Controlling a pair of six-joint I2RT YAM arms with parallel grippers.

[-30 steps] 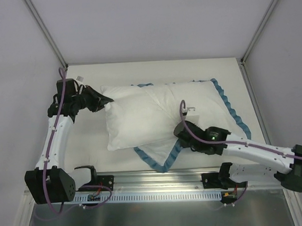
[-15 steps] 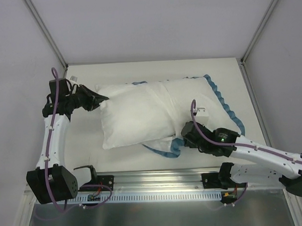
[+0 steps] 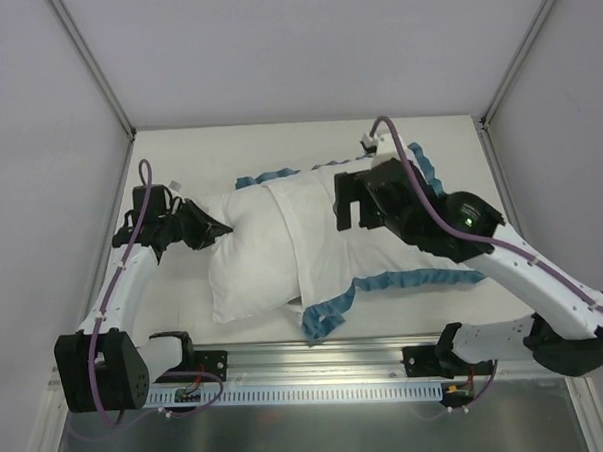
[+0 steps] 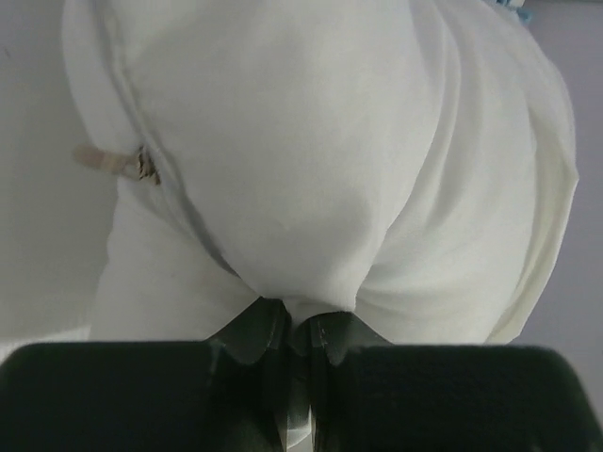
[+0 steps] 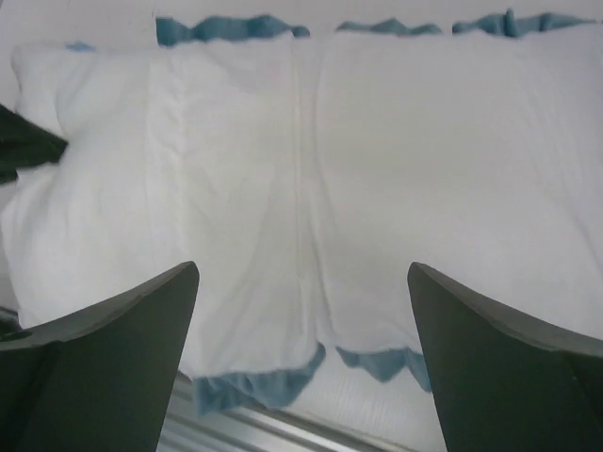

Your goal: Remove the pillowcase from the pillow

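Observation:
The pillow (image 3: 243, 254) is plump and plain white, and its left end is bare and held up off the table. My left gripper (image 3: 220, 228) is shut on its left corner, pinched between the fingertips (image 4: 268, 315). The pillowcase (image 3: 318, 255) lies white side out with a teal-blue ruffle (image 3: 414, 279) and covers the pillow's right part. My right gripper (image 3: 345, 199) hangs open above the pillowcase (image 5: 424, 160), touching nothing. Its view also shows the pillow (image 5: 85, 188) on the left. The right arm hides part of the pillowcase.
The white table (image 3: 178, 156) ends in a metal rail (image 3: 318, 370) along the near edge. Grey enclosure walls stand close on the left, right and back. A small fabric tag (image 4: 108, 160) sticks out of the pillow's seam.
My right gripper has opened, let go of the pillowcase's near edge, and swung up and back over the pillowcase. The left gripper has shifted slightly nearer with the pillow corner.

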